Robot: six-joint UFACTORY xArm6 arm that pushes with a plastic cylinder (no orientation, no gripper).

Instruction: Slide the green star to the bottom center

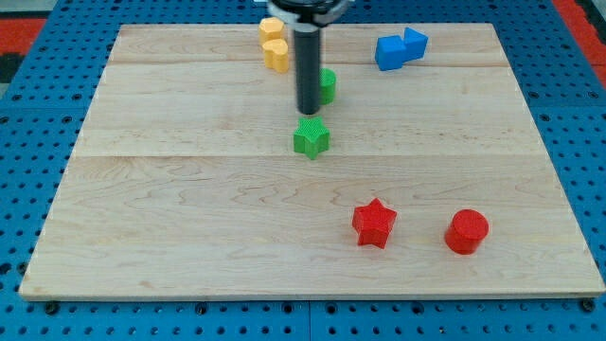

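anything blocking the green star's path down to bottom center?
Nothing visible does. My tip sits just above the green star-shaped block, on the view's top side, and the bare wooden board runs clear below it. The red star-shaped block lies right of that line.

straight dark rod, smooth cylinder, faint sheen; wider black mount above; my tip (310, 112) blunt.

Green block (328, 85) half behind rod (309, 66)

Dark rod upright, my tip (310, 111) on the board's upper middle
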